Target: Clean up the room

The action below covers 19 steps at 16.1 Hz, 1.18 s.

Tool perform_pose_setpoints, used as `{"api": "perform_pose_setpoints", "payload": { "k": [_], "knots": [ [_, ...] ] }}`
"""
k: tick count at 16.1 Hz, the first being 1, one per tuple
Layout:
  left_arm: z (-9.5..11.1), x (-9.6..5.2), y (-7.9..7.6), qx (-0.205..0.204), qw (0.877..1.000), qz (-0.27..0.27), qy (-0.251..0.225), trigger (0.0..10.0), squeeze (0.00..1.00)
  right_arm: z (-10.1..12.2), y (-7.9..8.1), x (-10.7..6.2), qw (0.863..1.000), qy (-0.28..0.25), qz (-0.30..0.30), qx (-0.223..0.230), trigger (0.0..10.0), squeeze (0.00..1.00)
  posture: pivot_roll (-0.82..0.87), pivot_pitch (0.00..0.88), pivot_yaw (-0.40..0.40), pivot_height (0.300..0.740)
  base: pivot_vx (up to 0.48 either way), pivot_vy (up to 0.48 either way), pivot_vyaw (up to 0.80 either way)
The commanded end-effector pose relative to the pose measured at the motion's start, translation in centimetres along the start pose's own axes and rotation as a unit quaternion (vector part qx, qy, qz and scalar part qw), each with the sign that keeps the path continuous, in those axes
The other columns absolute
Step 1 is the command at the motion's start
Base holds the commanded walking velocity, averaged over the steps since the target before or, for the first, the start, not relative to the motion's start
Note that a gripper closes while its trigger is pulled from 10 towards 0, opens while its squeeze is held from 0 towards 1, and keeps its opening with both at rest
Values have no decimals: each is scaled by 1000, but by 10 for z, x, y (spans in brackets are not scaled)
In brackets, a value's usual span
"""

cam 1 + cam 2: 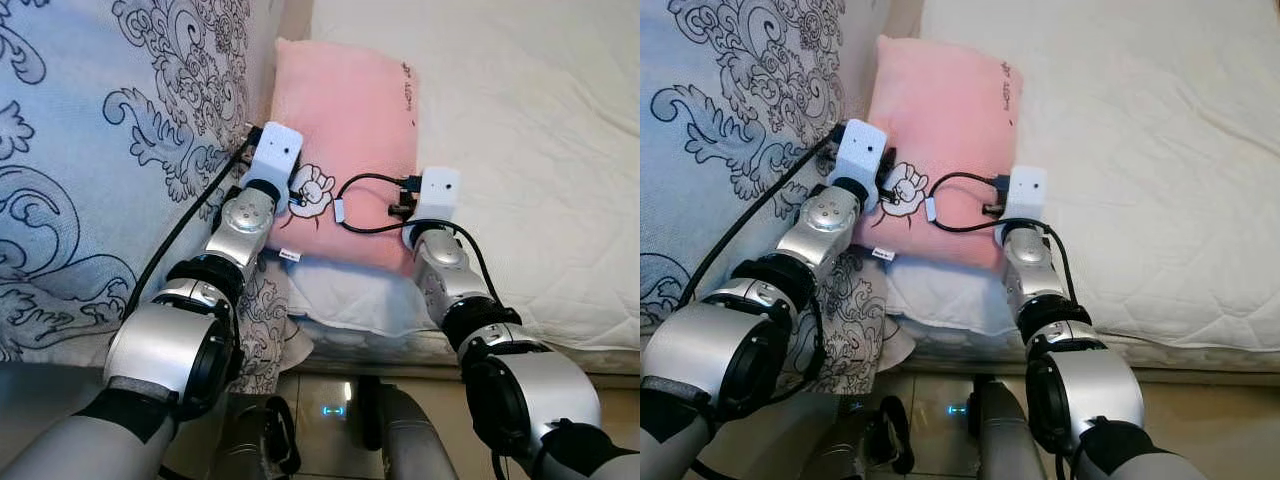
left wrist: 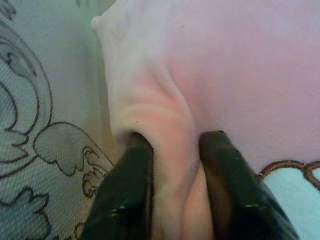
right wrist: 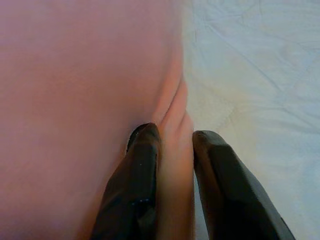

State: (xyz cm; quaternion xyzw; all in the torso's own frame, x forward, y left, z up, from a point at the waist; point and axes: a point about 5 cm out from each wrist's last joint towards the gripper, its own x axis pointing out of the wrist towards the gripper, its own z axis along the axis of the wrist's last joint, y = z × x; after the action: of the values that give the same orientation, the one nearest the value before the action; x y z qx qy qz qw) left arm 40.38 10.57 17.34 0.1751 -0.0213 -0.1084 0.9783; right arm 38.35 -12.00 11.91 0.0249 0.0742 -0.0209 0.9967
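A pink pillow [image 1: 345, 140] lies at the upper centre of the head views, on a bed with a white quilted mattress [image 1: 530, 150], against a patterned duvet [image 1: 110, 150] on its left. The left gripper [image 2: 172, 150] has its jaws clenched on a fold of the pillow's left edge. The right gripper [image 3: 175, 145] pinches the right edge likewise.

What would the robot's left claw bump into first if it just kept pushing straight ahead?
More of the pink pillow: the left gripper already pinches a fold of its edge. Beyond that probably the patterned blanket, though depth is unclear.
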Motion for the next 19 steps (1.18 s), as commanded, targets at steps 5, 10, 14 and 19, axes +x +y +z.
{"api": "perform_pose_setpoints", "payload": {
  "k": [5, 10, 14, 19],
  "knots": [
    [-1, -2, 14, 26, 1000, 2, -5, 10000, 1000, -8, 7, -2, 1000, 18, 8, -10, 10000, 1000, -202, 308, 61, 727, 0, 0, 0],
    [11, -4, 41, 25, 998, 25, -46, 10000, 1000, 8, 12, -1, 999, -34, 13, -30, 10000, 1000, -181, 275, 56, 727, 0, 0, 0],
    [22, -3, 41, -61, 994, 31, -80, 10000, 1000, 29, 9, -1, 994, -105, 10, -17, 10000, 1000, -169, 176, 63, 727, 0, 0, 0],
    [17, -17, 36, -69, 990, 15, -124, 10000, 1000, 38, 26, -10, 985, -166, 35, 39, 10000, 1000, -152, 0, 95, 727, 0, 0, 0]
  ]
}}
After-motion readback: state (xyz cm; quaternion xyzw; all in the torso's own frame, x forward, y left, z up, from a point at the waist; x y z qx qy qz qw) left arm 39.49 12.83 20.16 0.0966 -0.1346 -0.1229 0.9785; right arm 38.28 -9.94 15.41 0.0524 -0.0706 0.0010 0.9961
